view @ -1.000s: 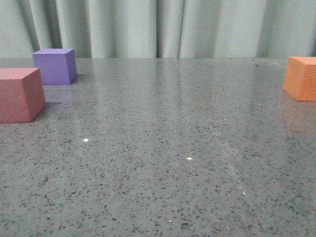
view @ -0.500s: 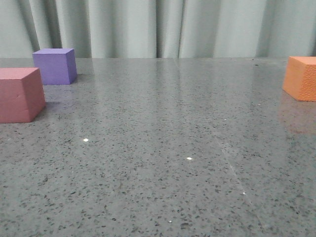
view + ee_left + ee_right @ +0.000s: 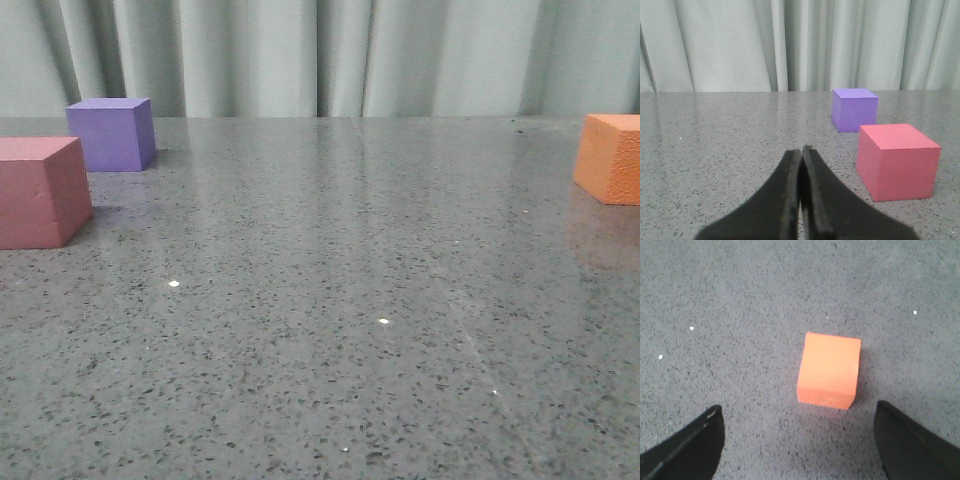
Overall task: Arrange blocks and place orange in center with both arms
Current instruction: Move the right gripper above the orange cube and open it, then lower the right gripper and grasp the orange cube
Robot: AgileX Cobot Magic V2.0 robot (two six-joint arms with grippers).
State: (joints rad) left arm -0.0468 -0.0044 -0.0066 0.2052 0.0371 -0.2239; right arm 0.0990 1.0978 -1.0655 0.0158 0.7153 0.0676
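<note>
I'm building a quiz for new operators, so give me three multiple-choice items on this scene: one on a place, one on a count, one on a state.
1. Where on the table is the orange cube, seen from the front?
A. Far right
B. Centre
C. Beside the purple cube

2. How many cubes are in the front view?
A. Two
B. Three
C. Four

3. How do the grippers stand?
A. Both open
B. Left shut, right open
C. Left open, right shut

Answers:
1. A: it sits at the right edge, while the purple cube and pinkish-red cube are far left.
2. B: purple, pinkish-red, orange.
3. B: the left gripper has its fingers pressed together on nothing; the right gripper is spread wide over the orange cube.
</note>
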